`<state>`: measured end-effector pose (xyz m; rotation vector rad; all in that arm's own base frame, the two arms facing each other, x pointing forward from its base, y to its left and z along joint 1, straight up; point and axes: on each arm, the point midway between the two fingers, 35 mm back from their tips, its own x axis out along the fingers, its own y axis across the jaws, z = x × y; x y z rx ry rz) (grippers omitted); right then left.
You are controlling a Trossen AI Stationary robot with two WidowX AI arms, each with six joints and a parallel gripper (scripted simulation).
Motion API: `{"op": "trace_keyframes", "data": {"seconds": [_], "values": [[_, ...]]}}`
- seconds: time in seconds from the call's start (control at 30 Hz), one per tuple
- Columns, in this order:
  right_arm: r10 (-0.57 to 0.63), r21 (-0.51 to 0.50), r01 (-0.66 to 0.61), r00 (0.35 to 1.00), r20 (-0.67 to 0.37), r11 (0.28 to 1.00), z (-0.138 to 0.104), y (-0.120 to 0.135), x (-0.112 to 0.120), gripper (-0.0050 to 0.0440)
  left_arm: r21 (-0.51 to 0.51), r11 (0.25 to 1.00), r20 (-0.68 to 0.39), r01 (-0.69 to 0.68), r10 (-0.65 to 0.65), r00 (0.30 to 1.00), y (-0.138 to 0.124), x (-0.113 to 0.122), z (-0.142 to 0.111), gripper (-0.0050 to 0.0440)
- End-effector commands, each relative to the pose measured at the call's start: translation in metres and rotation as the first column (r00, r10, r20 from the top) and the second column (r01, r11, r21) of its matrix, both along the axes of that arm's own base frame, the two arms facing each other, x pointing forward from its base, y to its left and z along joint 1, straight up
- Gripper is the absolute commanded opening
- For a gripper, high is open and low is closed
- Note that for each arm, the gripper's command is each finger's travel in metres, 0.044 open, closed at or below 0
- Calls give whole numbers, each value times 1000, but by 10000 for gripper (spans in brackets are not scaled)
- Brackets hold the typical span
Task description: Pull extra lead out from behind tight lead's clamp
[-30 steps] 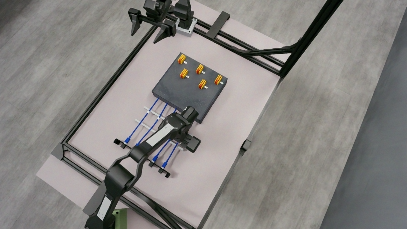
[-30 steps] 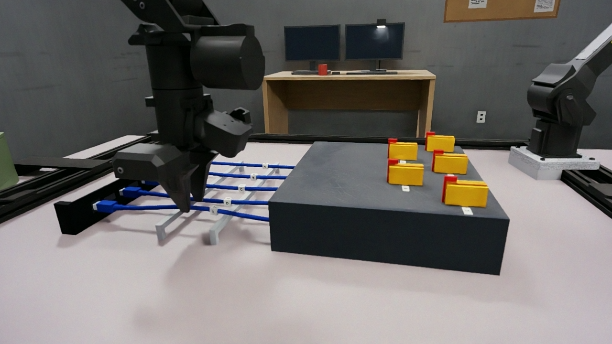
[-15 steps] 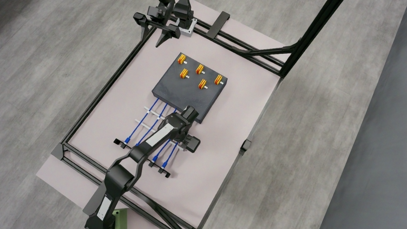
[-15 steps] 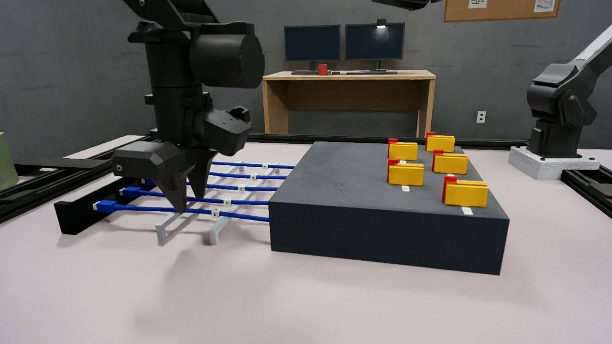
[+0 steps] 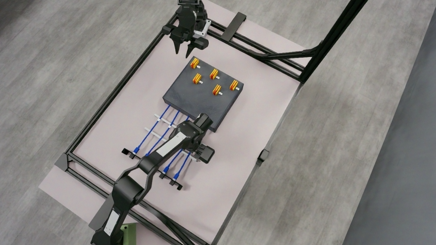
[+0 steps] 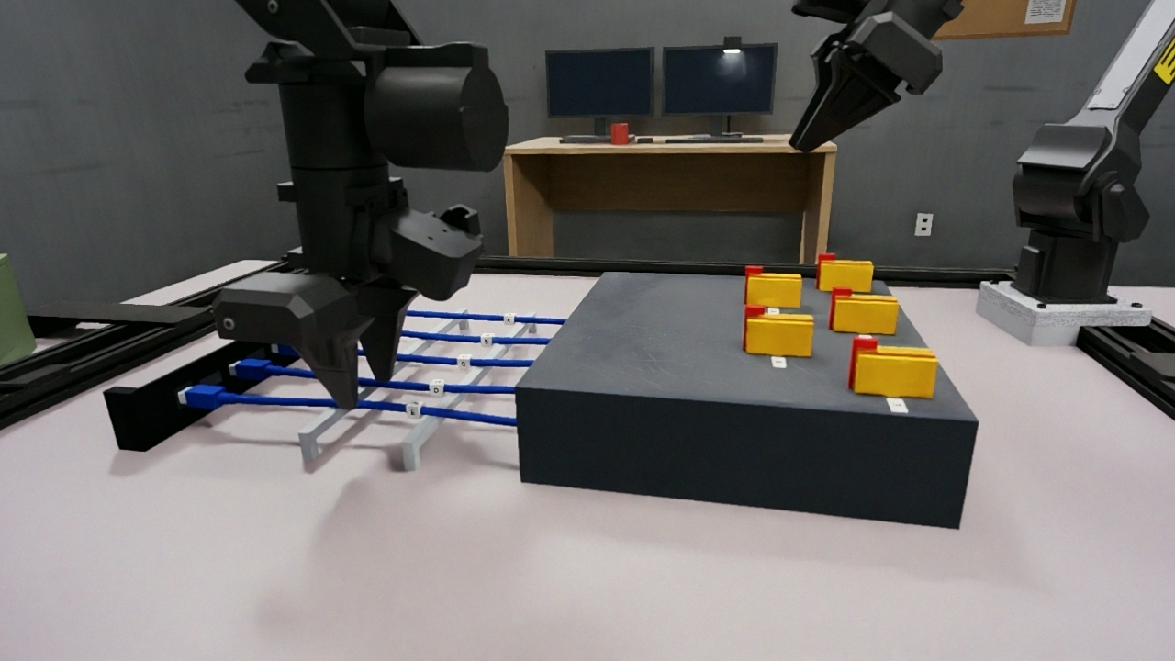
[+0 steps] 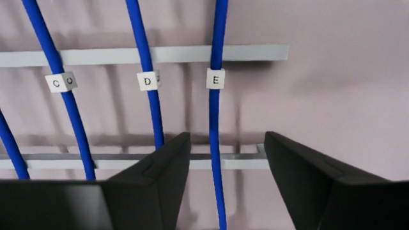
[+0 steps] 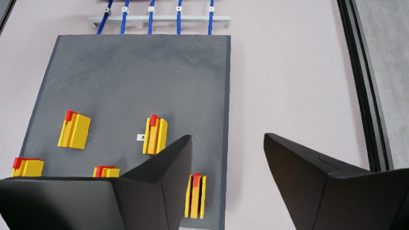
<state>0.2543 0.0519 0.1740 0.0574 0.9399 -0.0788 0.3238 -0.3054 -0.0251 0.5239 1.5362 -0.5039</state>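
Note:
Several blue leads run from the black socket strip point(image 5: 180, 186) point(image 6: 135, 415) into the dark box point(image 5: 191, 99) point(image 6: 739, 460) point(image 8: 128, 80). The left wrist view shows letter tags on lead C point(image 7: 77, 118), lead D point(image 7: 156, 112) and lead E point(image 7: 214, 118). My left gripper point(image 6: 363, 390) point(image 7: 227, 138) is partly open, low over the leads, with lead E passing between its fingers, not gripped. My right gripper point(image 5: 182, 55) point(image 8: 227, 140) is partly open and empty, high near the box's far edge. Several yellow handles point(image 6: 893, 374) point(image 8: 154, 135) with red tabs sit down on the box. Their letters are too small to read.
Two pale rails point(image 6: 410, 453) point(image 7: 252, 52) cross under the leads between strip and box. The left arm stretches over the middle leads in the top view. A black frame point(image 5: 112, 100) point(image 8: 361, 96) borders the table. A green block point(image 5: 130, 233) stands at the left arm's base.

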Motion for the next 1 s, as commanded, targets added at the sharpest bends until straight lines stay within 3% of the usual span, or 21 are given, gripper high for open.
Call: {"op": "trace_keyframes", "data": {"seconds": [0.0,0.17,0.37,0.43,0.47,0.97], "values": [[-13,23,16,995,-100,1000,-2,8,-1,209,-21,1000,22,0,0,1000,-4,4,11,209],[-35,37,51,942,-333,998,-26,18,-10,209,-21,1000,22,0,0,1000,-4,4,11,209],[-52,43,96,808,-587,995,-53,31,-21,209,-21,1000,22,0,0,1000,-4,4,11,209],[-52,43,96,808,-587,995,-53,31,-21,209,-21,1000,22,0,0,1000,-4,4,11,209],[-52,43,96,808,-587,995,-103,31,-21,209,-20,1000,22,0,0,1000,-4,4,11,209],[-52,43,96,808,-587,995,-103,31,-21,209,-20,1000,22,0,0,1000,-4,4,11,209]]}}
